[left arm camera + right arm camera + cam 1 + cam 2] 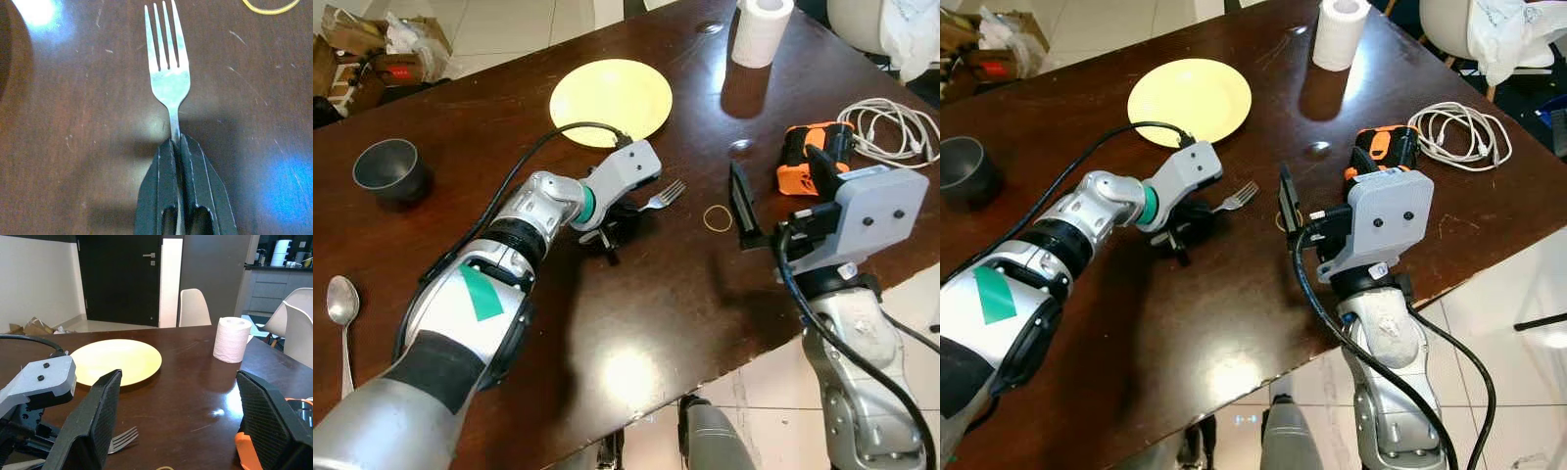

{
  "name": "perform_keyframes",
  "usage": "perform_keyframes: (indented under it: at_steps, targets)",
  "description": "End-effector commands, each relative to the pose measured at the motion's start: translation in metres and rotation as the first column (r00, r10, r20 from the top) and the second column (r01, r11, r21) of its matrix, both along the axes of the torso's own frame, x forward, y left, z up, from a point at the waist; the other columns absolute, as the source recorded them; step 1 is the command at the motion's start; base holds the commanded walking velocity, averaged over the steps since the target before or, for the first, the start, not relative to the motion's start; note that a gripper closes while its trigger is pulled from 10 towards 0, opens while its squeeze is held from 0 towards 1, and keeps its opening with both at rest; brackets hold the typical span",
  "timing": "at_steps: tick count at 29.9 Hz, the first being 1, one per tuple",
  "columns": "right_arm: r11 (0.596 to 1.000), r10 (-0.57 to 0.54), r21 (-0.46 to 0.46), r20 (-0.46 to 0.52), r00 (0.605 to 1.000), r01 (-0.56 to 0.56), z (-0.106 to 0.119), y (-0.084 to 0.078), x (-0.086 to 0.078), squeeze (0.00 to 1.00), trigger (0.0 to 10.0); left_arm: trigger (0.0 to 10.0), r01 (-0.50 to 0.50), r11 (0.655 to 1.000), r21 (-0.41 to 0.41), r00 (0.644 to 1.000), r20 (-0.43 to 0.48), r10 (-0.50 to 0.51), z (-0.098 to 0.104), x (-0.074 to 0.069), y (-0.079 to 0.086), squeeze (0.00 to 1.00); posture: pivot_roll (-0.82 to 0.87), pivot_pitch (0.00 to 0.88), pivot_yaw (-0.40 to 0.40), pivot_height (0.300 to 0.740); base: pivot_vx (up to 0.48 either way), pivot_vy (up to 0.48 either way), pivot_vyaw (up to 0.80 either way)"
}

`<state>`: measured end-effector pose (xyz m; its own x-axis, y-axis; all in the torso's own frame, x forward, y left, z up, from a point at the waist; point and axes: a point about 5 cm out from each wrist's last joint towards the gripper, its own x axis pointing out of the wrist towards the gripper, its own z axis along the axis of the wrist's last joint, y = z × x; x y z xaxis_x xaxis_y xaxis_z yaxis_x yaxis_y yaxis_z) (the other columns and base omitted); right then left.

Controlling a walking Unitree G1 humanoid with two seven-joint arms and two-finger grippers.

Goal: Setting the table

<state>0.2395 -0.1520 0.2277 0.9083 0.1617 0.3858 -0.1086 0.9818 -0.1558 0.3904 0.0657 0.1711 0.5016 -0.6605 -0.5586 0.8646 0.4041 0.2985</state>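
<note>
A silver fork lies on the dark wooden table, its tines pointing toward the table's far right. My left gripper is shut on the fork's handle; the left wrist view shows the fork reaching out from the closed black fingertips. A yellow plate sits just beyond, to the fork's far left. My right gripper hovers open to the right of the fork, nothing between its fingers. A spoon lies at the near left. A dark bowl stands at the left.
A yellow rubber band lies between fork and right gripper. An orange-black tool and a white cable are at the right, a paper roll at the back. The table's front edge runs close below my arms.
</note>
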Motion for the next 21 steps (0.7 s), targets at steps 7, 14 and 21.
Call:
perform_keyframes:
  at_steps: [7,14,21]
  targets:
    - [1.0,0.011,0.005,-0.009,1.0,-0.011,-0.001,0.001,0.0,0.0,10.0,0.0,-0.053,0.999,0.002,0.99,-0.128,0.053,-0.028,-0.008,0.021,0.0,-0.1,0.14,0.166,0.74,0.0,0.0,0.0]
    - [1.0,0.003,0.024,-0.021,1.0,-0.002,-0.005,0.001,0.001,0.0,10.0,10.0,-0.204,0.94,-0.273,0.979,-0.074,0.19,-0.003,0.004,0.029,0.0,-0.08,0.125,0.15,0.74,0.0,0.0,0.0]
    - [0.999,-0.013,0.048,-0.045,0.999,0.016,-0.012,0.001,0.0,0.0,10.0,10.0,-0.23,0.912,-0.339,0.972,-0.033,0.233,-0.005,0.003,0.034,0.0,-0.07,0.113,0.143,0.74,0.0,0.0,0.0]
